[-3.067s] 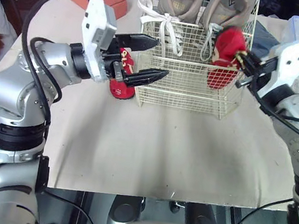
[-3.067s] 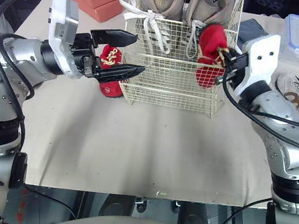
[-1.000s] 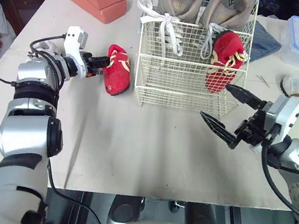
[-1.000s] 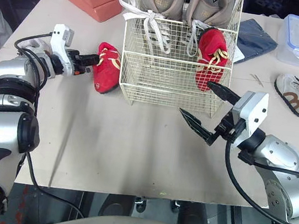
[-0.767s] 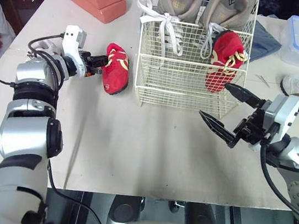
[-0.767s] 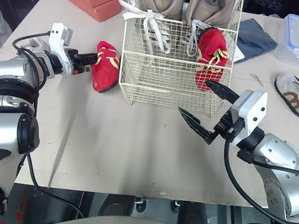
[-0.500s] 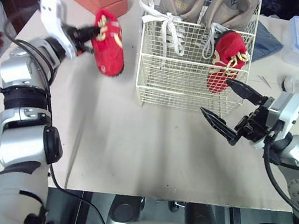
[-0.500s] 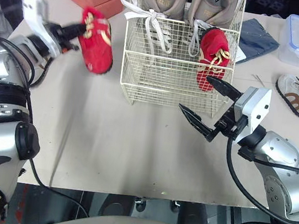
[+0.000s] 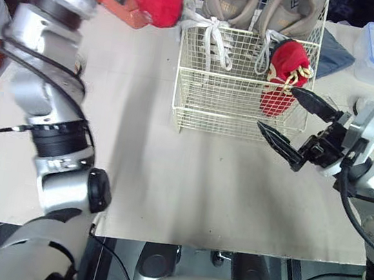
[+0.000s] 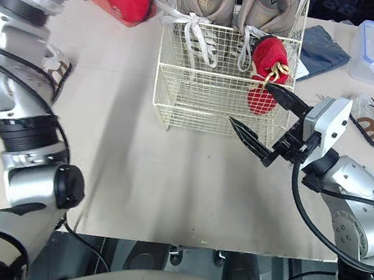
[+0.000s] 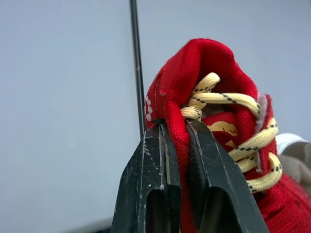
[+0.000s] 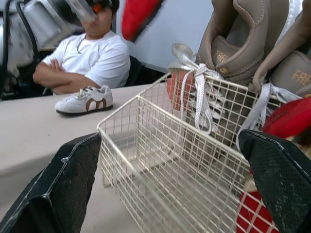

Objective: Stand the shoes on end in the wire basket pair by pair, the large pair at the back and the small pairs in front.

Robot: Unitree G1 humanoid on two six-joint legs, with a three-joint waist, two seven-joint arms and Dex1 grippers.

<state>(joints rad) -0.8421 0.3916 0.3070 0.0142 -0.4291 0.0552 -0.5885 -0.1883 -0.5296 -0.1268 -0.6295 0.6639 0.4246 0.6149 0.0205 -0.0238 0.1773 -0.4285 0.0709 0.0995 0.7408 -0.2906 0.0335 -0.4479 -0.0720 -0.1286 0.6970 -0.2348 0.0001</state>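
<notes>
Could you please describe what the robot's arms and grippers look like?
Both arms, left arm and right arm, are rounded silver-grey segments with black rings at the joints. Thin black cables loop alongside them. A white box-like housing sits at the right wrist. The left gripper and right gripper each have two tapered black fingers.

The small red shoe (image 11: pixel 214 63) is soft matt cloth with woven yellow laces (image 11: pixel 228 97). The left gripper (image 11: pixel 176 133) has scuffed, dull black fingers (image 11: pixel 146 184). The cream wire basket (image 10: pixel 214 95) is smooth coated metal, the beige table (image 9: pixel 187 189) matt.
</notes>
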